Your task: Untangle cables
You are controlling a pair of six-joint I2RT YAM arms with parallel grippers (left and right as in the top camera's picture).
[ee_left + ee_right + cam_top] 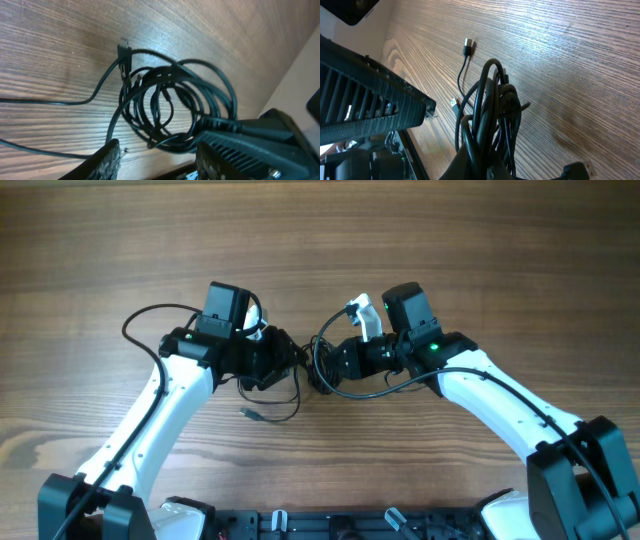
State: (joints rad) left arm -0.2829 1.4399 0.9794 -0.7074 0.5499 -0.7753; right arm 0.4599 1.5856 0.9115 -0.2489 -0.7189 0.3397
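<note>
We see the left gripper [156, 151] spread wide, with the cables [170, 105] coiled just ahead of and between its fingers. The right gripper [327, 367] sits close opposite; the bundle drops toward it, grip hidden, can't tell. A loose plug end [468, 46] lies beyond. Bare table [500, 240] lies outward of both.

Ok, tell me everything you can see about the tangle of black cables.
The cables are thin, black, rubbery-looking cords wound into a tangle of overlapping loops. They hang above the wooden table between the left gripper and the right gripper. One loose strand curves out and ends in a small plug. Another end, a silver-tipped plug, lies flat on the wood. The bundle runs down toward the right gripper's fingers, but whether it is clamped cannot be told.
</note>
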